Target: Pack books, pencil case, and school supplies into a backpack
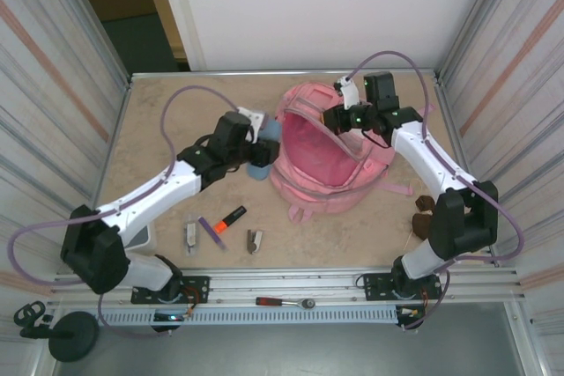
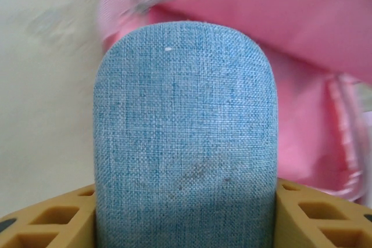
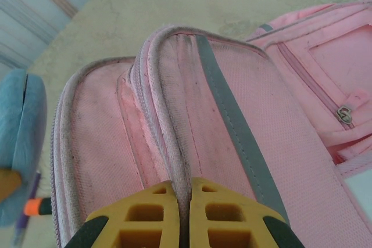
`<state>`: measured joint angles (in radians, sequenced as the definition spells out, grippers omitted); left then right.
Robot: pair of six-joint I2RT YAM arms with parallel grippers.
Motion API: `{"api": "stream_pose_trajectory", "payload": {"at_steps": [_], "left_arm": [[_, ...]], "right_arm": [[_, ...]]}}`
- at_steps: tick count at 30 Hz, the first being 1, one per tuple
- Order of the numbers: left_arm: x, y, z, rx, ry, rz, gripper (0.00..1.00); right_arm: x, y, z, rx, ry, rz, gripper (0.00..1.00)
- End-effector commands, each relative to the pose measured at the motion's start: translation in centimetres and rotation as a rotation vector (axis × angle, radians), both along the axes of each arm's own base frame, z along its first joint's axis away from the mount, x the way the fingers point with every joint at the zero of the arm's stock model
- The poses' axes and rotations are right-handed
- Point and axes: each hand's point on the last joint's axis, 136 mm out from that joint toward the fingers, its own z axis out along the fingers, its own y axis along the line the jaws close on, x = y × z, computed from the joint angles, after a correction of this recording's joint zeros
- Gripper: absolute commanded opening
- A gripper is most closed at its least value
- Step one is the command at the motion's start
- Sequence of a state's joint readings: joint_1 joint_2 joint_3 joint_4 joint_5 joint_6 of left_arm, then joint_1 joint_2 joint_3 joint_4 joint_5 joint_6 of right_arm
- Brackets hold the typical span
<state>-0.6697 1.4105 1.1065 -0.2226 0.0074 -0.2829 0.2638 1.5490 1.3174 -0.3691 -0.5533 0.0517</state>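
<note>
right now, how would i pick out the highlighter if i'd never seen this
Find the pink backpack, then look left of it toward the near edge of the table, at the small items. The highlighter is the stubby black one with an orange end, beside a thin purple pen; the others are greyish.

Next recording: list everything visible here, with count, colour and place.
pink fabric backpack: one, pink, table centre, mouth open
slate-blue soft pencil case: one, blue, beside the backpack
orange-and-black highlighter: one, table front
thin purple pen: one, purple, by the highlighter
silvery clear piece: one, left of the pen
grey-brown clip: one, right of the highlighter
red-handled metal tool: one, front rail
left gripper: shut on the pencil case
right gripper: shut on the backpack's rim
</note>
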Motion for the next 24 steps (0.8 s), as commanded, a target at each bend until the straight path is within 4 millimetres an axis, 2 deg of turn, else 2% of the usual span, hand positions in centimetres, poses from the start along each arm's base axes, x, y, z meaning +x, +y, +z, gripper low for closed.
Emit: {"api": "stream_pose_trajectory", "payload": {"at_steps": [1,4,7,11,15,18,21,24], "left_arm": [[1.8,-3.8,1.7,-0.102,-0.009,-0.05,0.52],[3.6,-6.3,1.8,-0.241,0.066,-0.003,0.56],[5.5,-8.3,1.2,-0.374,0.107,0.063,0.57],[7.5,-10.3,-1.0,-0.434,0.153,0.136,0.58],[9.5,-12.2,-3.4,-0.432,0.189,0.156,0.68],[8.9,-13.1,-4.4,-0.381,0.217,0.083,0.76],[7.2,-12.2,-4.8,-0.355,0.22,0.052,0.84],[5.2,-11.0,-6.0,-0.309,0.245,0.019,0.85]], "right_arm": [[1.4,-0.5,5.3,0.156,-0.001,-0.039,0.0],[2.3,-0.7,7.0,0.21,0.011,-0.059,0.0],[3.0,-0.5,7.2,0.24,0.051,-0.058,0.0],[3.6,-0.4,6.5,0.258,0.088,-0.062,0.0],[3.6,-0.3,5.1,0.255,0.117,-0.06,0.0],[3.7,-0.5,4.2,0.242,0.137,-0.068,0.0],[3.5,-0.8,3.4,0.225,0.14,-0.068,0.0],[3.7,-1.0,2.6,0.223,0.155,-0.076,0.0]]}}
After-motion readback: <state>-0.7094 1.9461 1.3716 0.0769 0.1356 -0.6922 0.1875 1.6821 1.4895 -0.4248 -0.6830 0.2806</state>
